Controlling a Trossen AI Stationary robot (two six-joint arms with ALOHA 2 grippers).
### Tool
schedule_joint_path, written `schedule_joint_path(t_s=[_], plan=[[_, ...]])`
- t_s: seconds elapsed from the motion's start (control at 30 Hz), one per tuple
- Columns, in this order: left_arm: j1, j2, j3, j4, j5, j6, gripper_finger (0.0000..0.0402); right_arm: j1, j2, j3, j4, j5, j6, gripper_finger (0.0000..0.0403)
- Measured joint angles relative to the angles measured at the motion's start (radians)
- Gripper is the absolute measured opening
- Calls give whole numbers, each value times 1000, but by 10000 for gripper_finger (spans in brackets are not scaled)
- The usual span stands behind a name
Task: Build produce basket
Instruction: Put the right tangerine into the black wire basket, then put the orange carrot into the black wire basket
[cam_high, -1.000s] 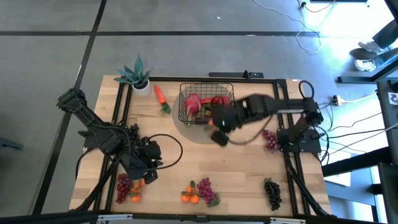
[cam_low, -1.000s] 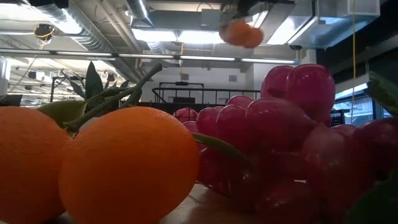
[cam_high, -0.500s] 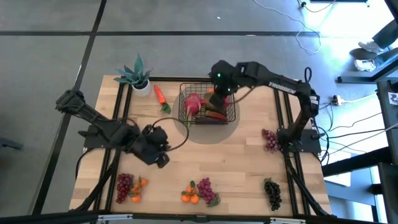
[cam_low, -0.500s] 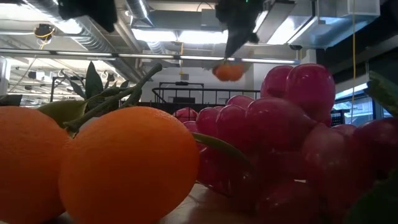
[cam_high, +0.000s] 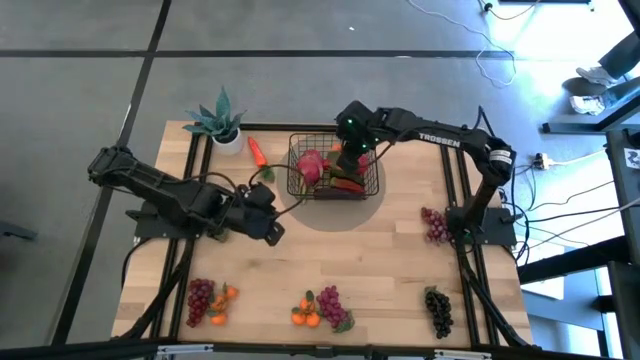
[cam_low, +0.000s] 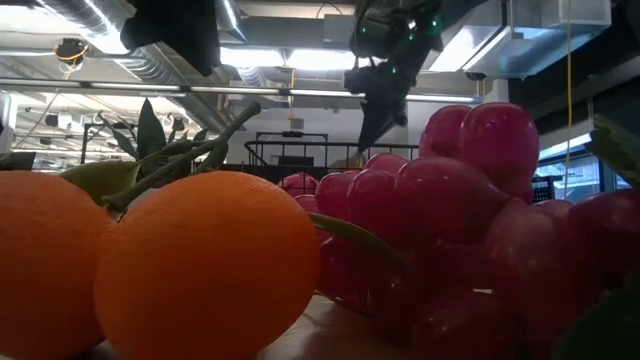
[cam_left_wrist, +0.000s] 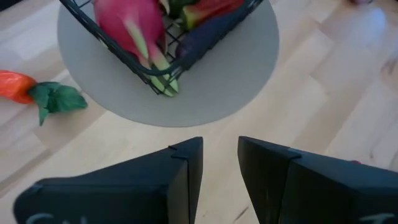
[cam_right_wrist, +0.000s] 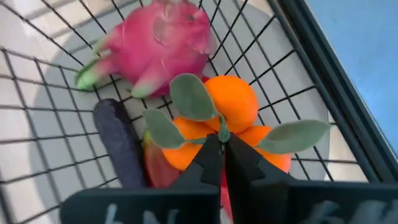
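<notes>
Pale wood table (cam_high: 380, 255): basket (cam_high: 370, 186) on grey mat beside the carrot (cam_high: 256, 152); right claw (cam_right_wrist: 222, 148) inside it, clamped on the oranges (cam_right_wrist: 233, 102) by their stem—best lowered onto the produce before release; left claw (cam_left_wrist: 220, 155), fingers apart, empty, near basket.

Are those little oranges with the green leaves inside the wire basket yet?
Inside, but not released: the small leafy oranges hang within the black wire-mesh basket, their stem pinched by the shut right gripper.
</notes>
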Motion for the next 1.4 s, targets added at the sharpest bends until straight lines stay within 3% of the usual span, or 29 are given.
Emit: schedule_joint_path(t_s=[0.57, 0.9, 1.17, 1.4], plan=[[59, 0, 0, 0, 1, 0, 90, 0, 0, -146, 180, 0, -127, 8], [59, 0, 0, 0, 1, -3, 90, 0, 3, -145, 186, 1, -147, 88], [91, 0, 0, -10, -1, -90, 90, 0, 3, -30, 103, 1, -157, 106], [178, -2, 0, -99, -6, -265, 90, 18, 3, 151, -118, -18, -162, 107]])
